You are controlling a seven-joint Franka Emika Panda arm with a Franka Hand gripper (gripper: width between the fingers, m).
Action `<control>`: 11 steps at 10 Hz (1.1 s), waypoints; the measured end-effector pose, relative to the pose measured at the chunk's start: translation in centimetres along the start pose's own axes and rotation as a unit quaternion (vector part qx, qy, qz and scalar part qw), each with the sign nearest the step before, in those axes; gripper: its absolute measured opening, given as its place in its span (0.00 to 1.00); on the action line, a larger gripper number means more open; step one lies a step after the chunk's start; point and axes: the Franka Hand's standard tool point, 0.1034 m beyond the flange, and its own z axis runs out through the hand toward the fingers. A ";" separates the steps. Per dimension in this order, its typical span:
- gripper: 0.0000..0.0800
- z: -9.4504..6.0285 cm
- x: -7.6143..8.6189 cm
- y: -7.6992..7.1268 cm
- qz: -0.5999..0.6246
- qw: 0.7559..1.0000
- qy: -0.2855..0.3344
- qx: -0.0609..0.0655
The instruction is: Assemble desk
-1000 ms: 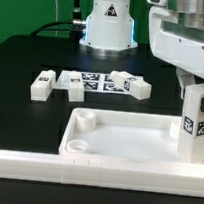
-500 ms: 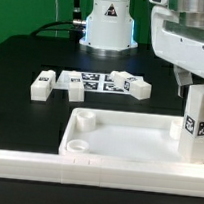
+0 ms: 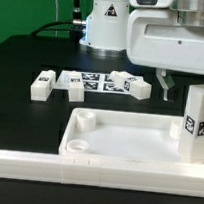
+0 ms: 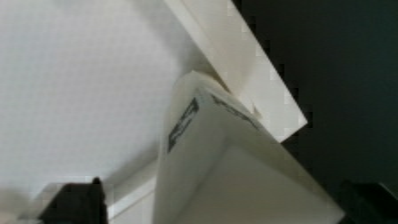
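Several loose legs (image 3: 43,85), exterior view only

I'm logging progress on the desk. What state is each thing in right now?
gripper: open, jaws wide apart, holding nothing.
standing leg: upright in the desk top's corner, on the exterior view's right.
desk top: flat, rim up, near corner socket empty.
loose legs: lying on the table, unattached.

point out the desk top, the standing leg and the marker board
desk top (image 3: 127,142), exterior view, bare floor
standing leg (image 3: 198,120), exterior view, tagged face
marker board (image 3: 95,82), exterior view, printed top
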 end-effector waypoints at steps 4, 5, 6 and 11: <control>0.81 0.0 -0.2 -0.2 -0.208 0.978 0.006 -0.014; 0.81 0.0 -0.2 -0.3 -0.248 0.969 0.006 -0.015; 0.81 0.0 -0.2 -0.3 -0.293 0.956 0.006 -0.017; 0.57 0.1 -0.2 -0.2 -0.387 0.922 0.005 -0.023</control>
